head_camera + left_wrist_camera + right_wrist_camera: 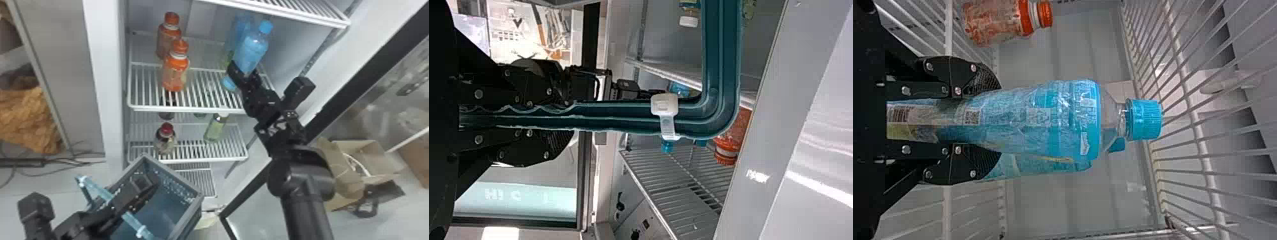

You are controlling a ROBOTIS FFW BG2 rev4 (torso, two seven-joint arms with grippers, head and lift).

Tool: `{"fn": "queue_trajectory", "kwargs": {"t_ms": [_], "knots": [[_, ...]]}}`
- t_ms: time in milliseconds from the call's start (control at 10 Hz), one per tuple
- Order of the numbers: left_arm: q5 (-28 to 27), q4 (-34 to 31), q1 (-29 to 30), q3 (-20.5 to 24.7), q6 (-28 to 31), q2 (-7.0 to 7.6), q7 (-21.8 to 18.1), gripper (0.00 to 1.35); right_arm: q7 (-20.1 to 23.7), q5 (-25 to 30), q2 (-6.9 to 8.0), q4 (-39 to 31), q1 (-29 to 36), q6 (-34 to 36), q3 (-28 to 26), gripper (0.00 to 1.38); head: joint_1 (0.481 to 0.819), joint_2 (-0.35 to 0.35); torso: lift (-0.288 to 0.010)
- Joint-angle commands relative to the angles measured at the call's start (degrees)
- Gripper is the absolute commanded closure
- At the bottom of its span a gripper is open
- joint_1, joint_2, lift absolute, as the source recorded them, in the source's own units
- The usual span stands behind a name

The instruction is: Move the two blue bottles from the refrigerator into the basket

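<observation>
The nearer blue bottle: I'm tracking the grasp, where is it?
Head view, right of centre: the bottle sits in the right claw, in front of the other blue bottle.

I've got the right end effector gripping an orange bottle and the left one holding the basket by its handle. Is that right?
The bottle's colour is wrong: the right wrist view shows the right end effector gripping a blue bottle. The rest holds: the left end effector has the basket by its handle.
</observation>
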Motion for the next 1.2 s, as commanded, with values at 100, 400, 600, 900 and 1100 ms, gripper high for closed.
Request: {"fn": "queue_trajectory", "kwargs": {"t_ms": [100, 400, 600, 900, 1100], "knots": [[0.0, 0.0, 0.0, -0.1, 0.0, 0.00, 0.0, 1.20, 0.0, -2.9, 0.18, -4.9, 3.8, 0.1, -0.4, 1.27, 0.695, -0.350, 0.000], [0.1, 0.0, 0.2, -0.1, -0.1, 0.00, 0.0, 1.20, 0.1, -4.9, 0.97, -18.0, 12.1, 7.1, -1.5, 1.27, 0.695, -0.350, 0.000], [0.2, 0.0, 0.2, -0.2, -0.3, 0.00, 0.0, 1.20, 0.6, -6.6, 0.97, -25.8, 16.9, 14.7, -1.5, 1.27, 0.695, -0.350, 0.000], [0.5, 0.0, 0.0, -0.2, -0.6, 0.00, 0.0, 1.20, 3.4, -8.6, 1.49, -30.8, 21.4, 20.9, -0.7, 1.27, 0.695, -0.325, 0.000], [0.7, 0.0, 0.0, -0.2, -0.7, 0.00, 0.0, 1.20, 4.5, -10.0, 1.49, -33.4, 24.6, 23.7, 0.2, 1.27, 0.695, -0.299, 0.000]]}}
